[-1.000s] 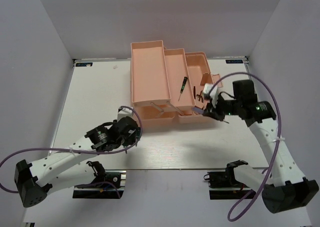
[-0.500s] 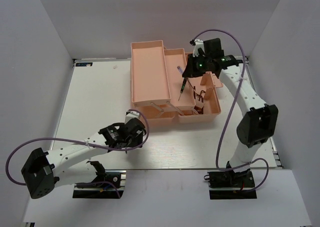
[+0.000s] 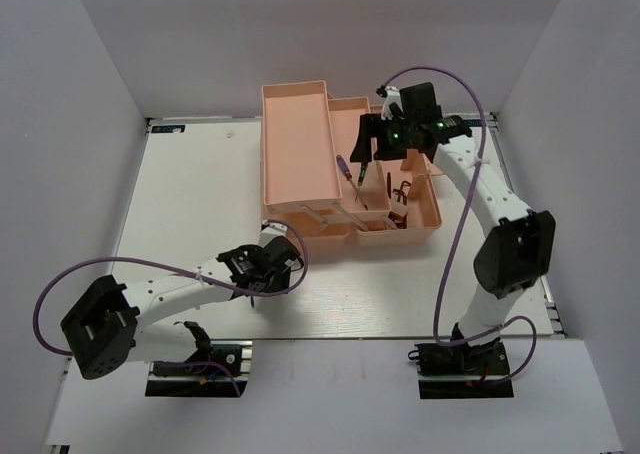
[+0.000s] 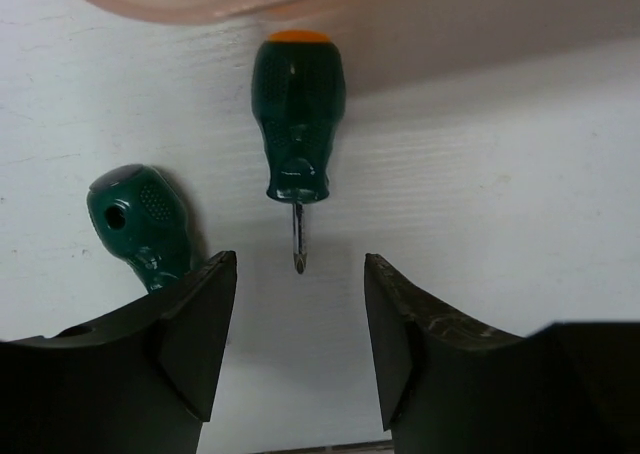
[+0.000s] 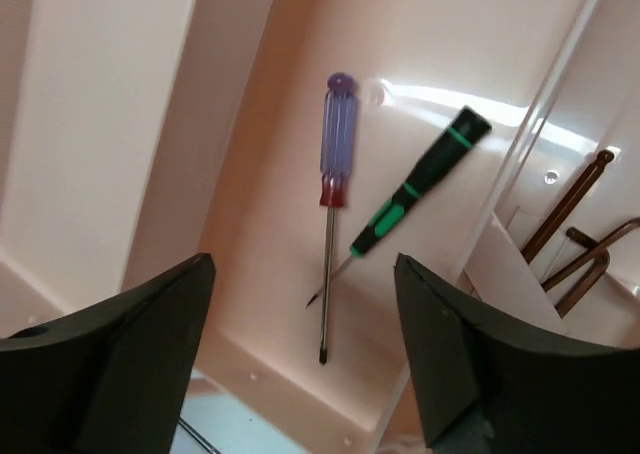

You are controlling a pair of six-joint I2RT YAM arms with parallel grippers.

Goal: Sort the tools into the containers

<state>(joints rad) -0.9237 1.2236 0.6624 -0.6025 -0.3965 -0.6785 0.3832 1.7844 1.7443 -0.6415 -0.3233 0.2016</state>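
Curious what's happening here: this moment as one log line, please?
left gripper: open over stubby screwdriver on table | right gripper: open above tray | tray: blue-and-red screwdriver, slim green screwdriver

A white bench [image 3: 190,194] sits enclosed by a plain pale grey left wall [image 3: 60,124], back wall [image 3: 320,34] and right wall [image 3: 590,94]. The light is soft and even. Close up, the bench shows faint grain.

Surface: white table [image 3: 180,204] | far centre: pink toolbox [image 3: 296,144], standing open | at its near wall: orange-capped stubby screwdriver [image 4: 298,124], flat; all-green stubby screwdriver [image 4: 140,224] beside it, apart
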